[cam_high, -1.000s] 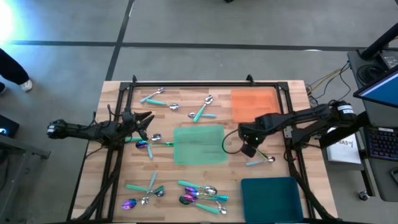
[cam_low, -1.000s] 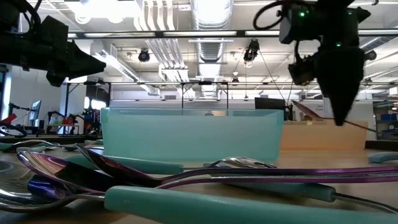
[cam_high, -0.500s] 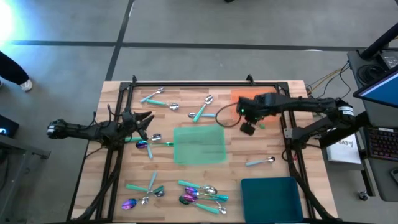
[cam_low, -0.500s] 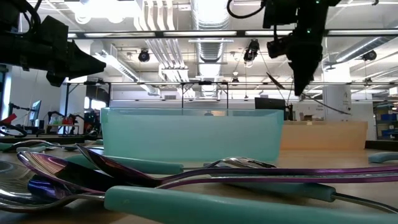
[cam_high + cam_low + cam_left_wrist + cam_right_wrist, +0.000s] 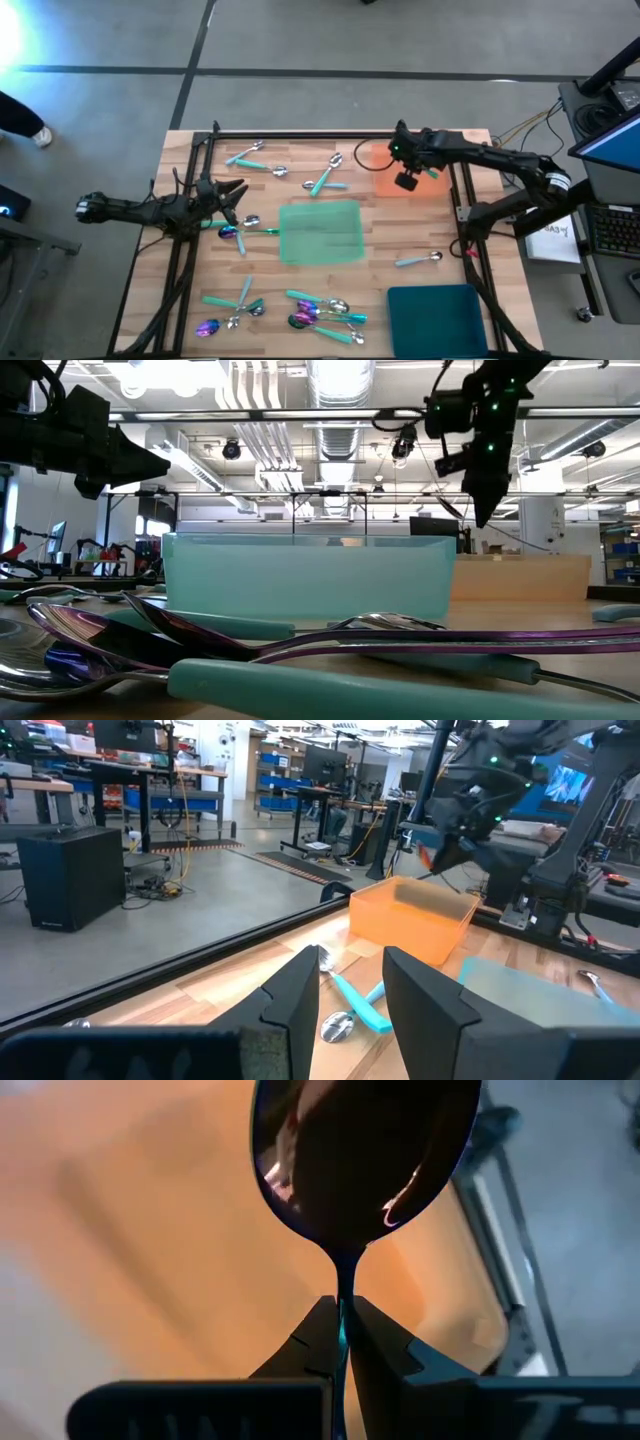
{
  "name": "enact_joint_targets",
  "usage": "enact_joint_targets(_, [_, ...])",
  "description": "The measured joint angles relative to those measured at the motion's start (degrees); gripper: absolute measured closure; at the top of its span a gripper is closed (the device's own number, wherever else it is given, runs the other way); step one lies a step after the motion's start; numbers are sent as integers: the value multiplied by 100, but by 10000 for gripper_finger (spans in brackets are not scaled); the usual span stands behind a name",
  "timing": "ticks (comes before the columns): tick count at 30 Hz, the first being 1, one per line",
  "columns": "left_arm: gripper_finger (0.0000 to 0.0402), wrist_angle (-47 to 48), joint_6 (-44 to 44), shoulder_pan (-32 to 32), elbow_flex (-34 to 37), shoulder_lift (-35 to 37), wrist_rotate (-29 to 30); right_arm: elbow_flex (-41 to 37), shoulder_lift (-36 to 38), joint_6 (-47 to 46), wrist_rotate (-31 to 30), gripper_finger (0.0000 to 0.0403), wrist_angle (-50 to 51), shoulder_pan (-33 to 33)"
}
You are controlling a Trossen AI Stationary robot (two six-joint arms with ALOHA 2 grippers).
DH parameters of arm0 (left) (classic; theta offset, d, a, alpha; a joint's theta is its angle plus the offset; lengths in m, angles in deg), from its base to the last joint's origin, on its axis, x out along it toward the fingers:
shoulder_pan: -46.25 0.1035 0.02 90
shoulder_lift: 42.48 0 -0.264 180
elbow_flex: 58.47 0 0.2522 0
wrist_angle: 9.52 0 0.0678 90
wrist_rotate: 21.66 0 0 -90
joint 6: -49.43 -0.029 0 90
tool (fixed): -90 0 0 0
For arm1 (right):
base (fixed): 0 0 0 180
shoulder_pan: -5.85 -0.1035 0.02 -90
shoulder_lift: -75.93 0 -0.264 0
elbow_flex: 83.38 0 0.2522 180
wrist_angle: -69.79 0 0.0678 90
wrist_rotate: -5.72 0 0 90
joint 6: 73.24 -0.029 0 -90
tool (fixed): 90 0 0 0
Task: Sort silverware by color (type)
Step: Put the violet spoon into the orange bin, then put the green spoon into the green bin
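Observation:
My right gripper [image 5: 405, 180] hangs above the orange tray [image 5: 385, 160] at the table's far right, shut on a spoon with a dark purple iridescent bowl [image 5: 365, 1150]. In the low view it [image 5: 483, 510] points down. My left gripper [image 5: 235, 192] hovers open over the table's left side, with three spoons [image 5: 240, 228] lying flat just in front of it. More silverware lies flat in a near pile [image 5: 320, 312], a near-left group [image 5: 232, 308], two far groups [image 5: 258, 160] [image 5: 328, 175], and as a single spoon [image 5: 420, 260]. My right gripper [image 5: 342, 1308] pinches the spoon by its thin neck [image 5: 343, 1275], just behind the bowl, between the two fingertips. The spoon runs along the fingers, and the bowl sticks out beyond them. The fingers point down, and the spoon is lifted clear above the orange tray [image 5: 150, 1280].
A green tray [image 5: 320, 232] lies in the table's middle, and a dark teal tray [image 5: 435, 308] sits at the near right. Black frame rails [image 5: 330, 135] run along the far edge and both sides. Bare wood shows between the green tray and the single spoon.
My right gripper has carried the spoon from the table's middle right, beside the green tray, toward the far edge, and now hangs over the orange tray. The left arm has kept still.

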Motion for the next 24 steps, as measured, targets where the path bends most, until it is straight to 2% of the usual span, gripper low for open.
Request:
enact_joint_targets(9, [304, -1, 0, 0, -1, 0, 0, -389, 0, 650, -107, 393, -968, 352])
enact_joint_targets(17, [304, 0, 0, 1, 0, 0, 0, -432, 0, -430, -103, 360, -1068, 347])
enact_joint_targets(24, [304, 0, 0, 1, 0, 0, 0, -432, 0, -287, -102, 343, -1083, 347])
